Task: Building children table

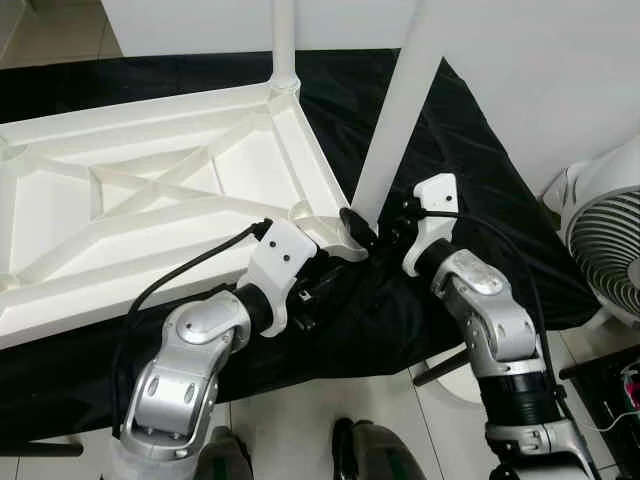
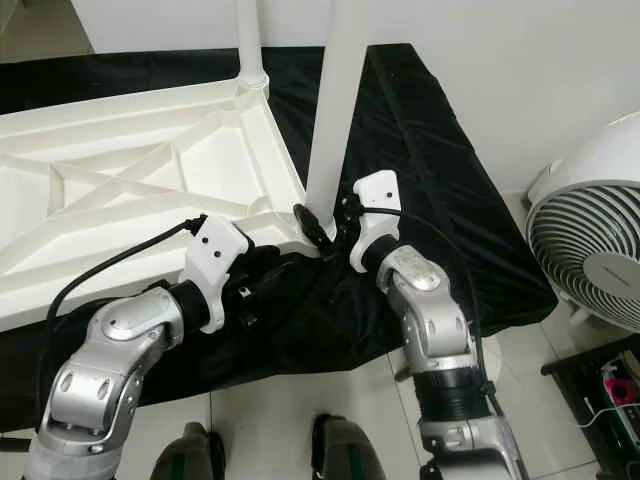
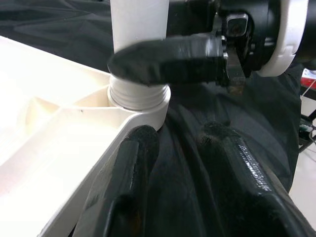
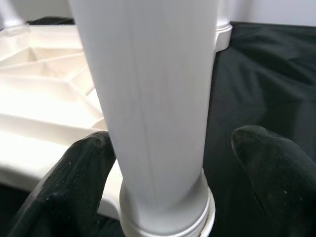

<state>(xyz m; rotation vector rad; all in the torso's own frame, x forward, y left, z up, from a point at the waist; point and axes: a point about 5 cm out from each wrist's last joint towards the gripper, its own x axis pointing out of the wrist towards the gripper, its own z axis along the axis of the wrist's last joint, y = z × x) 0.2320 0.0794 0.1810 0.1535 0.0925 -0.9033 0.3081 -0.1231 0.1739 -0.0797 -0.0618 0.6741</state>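
Black fingers of my right gripper (image 4: 163, 177) sit spread wide on either side of the white leg (image 4: 148, 98). One pad is just beside it, the other stands off, so I am not clamping. The wrist is low at the leg's foot, right where it meets the corner socket (image 3: 140, 98).

My left gripper (image 3: 182, 168) hovers over the black cloth (image 1: 480, 160) just under that same corner. Its two fingers are a little apart, holding nothing; one of them touches the edge of the tabletop (image 1: 150, 190) just below the socket.

Now the leg itself: its threaded end is in the socket, and a few thread rings are exposed above the rim. So I judge it started, not fully screwed home. Its long axis rises from the corner and leans a bit toward my right, away from the top, rather than standing square.

The top lies upside down on the cloth, ribs and cross-bracing facing up. At the far corner on the same side a second leg (image 1: 284, 40) already stands upright in its socket. The other corners I cannot see well enough to judge.

So: one leg up, one being seated, likely more to go. A fan (image 1: 605, 235) stands on the floor to my right.
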